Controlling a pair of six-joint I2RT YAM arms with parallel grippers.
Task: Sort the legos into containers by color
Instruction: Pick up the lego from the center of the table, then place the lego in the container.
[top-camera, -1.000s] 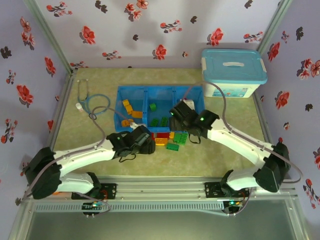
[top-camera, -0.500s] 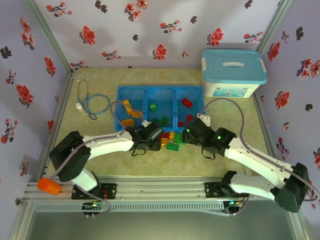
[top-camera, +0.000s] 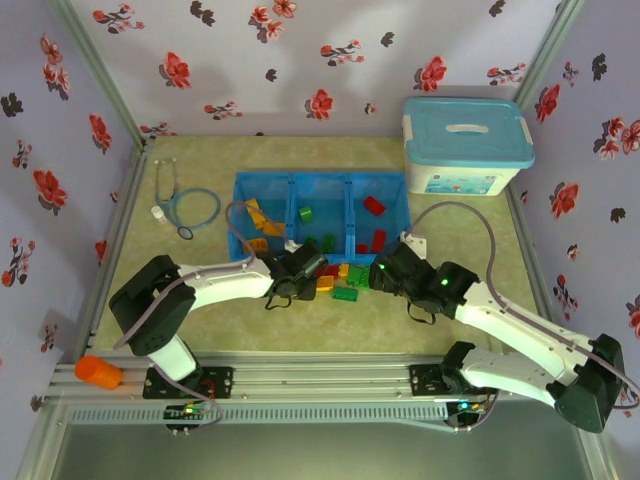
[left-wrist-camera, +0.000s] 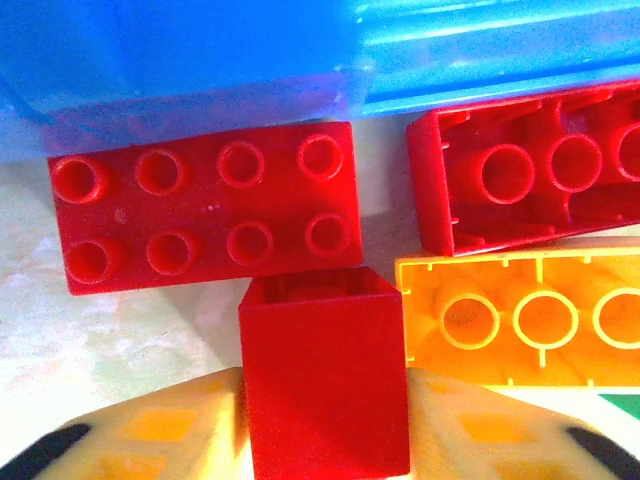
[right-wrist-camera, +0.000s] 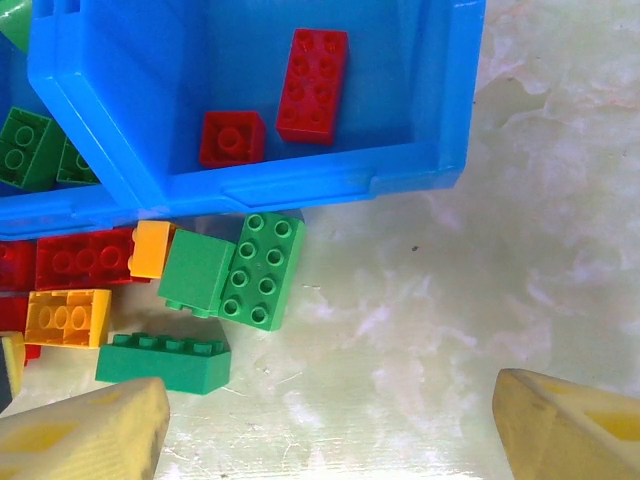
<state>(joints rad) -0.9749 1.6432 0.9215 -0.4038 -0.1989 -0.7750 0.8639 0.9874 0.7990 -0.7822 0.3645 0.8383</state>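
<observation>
My left gripper (left-wrist-camera: 325, 440) is shut on a small red brick (left-wrist-camera: 325, 375), one yellow finger pressed against each side of it. It sits in the pile of loose legos (top-camera: 340, 280) just in front of the blue tray (top-camera: 237, 200). Close to it are a red eight-stud brick (left-wrist-camera: 205, 215), an upturned red brick (left-wrist-camera: 530, 165) and an upturned orange one (left-wrist-camera: 520, 320). My right gripper (right-wrist-camera: 330, 430) stands open over bare table, right of the green bricks (right-wrist-camera: 262, 270). Three red bricks (right-wrist-camera: 313, 70) lie in the tray's right compartment, green ones (right-wrist-camera: 22, 148) in the middle one.
A white box with a light-blue lid (top-camera: 466, 145) stands at the back right. A stethoscope (top-camera: 190, 208) lies left of the tray. An orange object (top-camera: 97, 372) rests by the left arm's base. Bare table (right-wrist-camera: 480, 250) spreads right of the pile.
My left gripper has reached into the pile and closed on the small red brick. My right gripper has drawn back from over the tray to the table beside the pile.
</observation>
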